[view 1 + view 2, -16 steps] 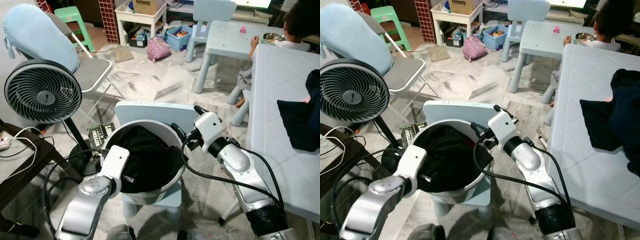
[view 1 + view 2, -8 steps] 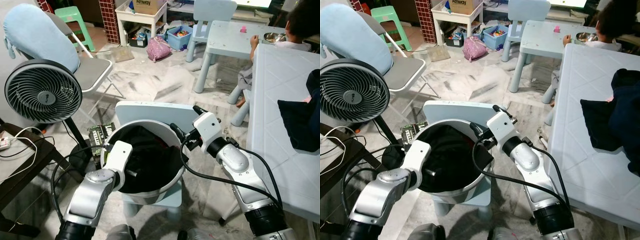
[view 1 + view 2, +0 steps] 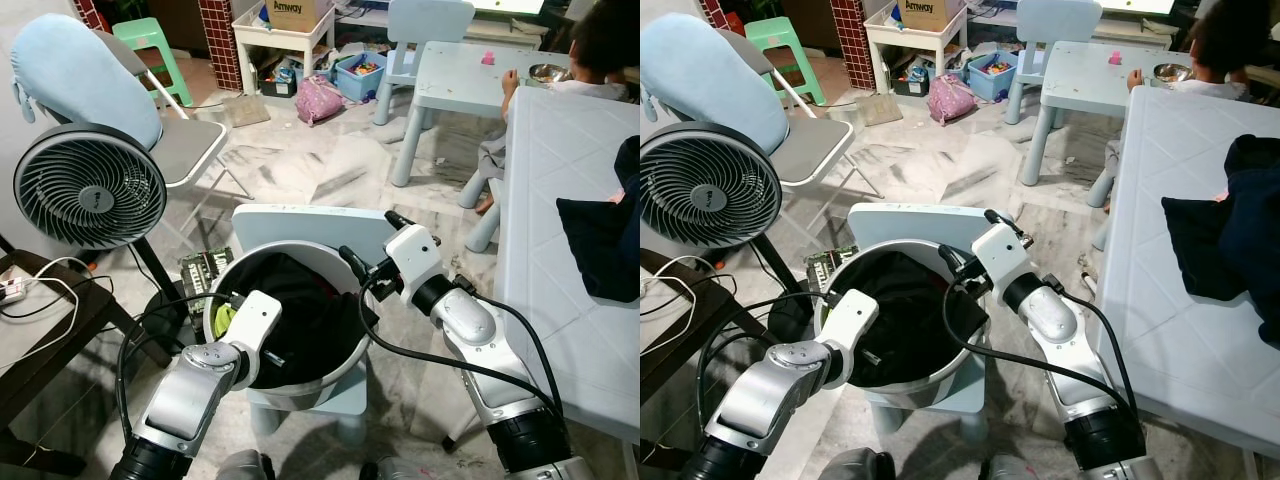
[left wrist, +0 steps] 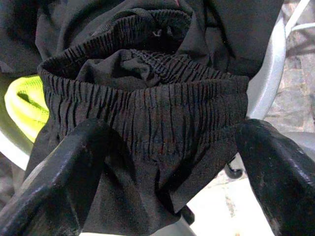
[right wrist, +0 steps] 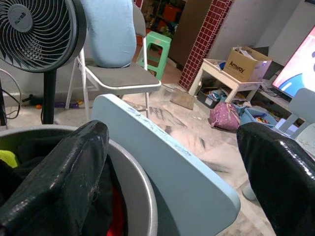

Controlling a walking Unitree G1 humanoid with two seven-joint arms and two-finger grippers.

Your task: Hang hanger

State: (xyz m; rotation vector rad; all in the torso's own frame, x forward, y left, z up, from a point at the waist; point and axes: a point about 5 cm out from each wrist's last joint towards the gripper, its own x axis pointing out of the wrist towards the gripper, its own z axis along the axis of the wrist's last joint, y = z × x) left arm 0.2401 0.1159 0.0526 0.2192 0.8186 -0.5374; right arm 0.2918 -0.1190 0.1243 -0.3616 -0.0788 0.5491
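A white bucket (image 3: 296, 243) full of black clothes (image 3: 305, 300) stands on a small pale-blue chair (image 3: 310, 218). My left gripper (image 3: 272, 352) reaches down inside the bucket at its near side. In the left wrist view it (image 4: 172, 135) is open, its fingers (image 4: 74, 167) spread wide on either side of a black garment's gathered elastic waistband (image 4: 147, 110). A yellow-green cloth (image 4: 23, 105) lies beside that garment. My right gripper (image 3: 370, 245) hovers open over the bucket's far right rim, close to the chair back (image 5: 162, 162), holding nothing.
A standing fan (image 3: 90, 190) and a folding chair with a pale-blue cushion (image 3: 80, 75) are to the left. A dark side table with cables (image 3: 40, 320) is at near left. A white table (image 3: 560, 180) with dark clothes (image 3: 600, 240) runs along the right. A person (image 3: 600, 40) sits at the far table.
My left gripper has moved to the right and deeper into the bucket, onto the black garment. The right gripper has hardly moved.
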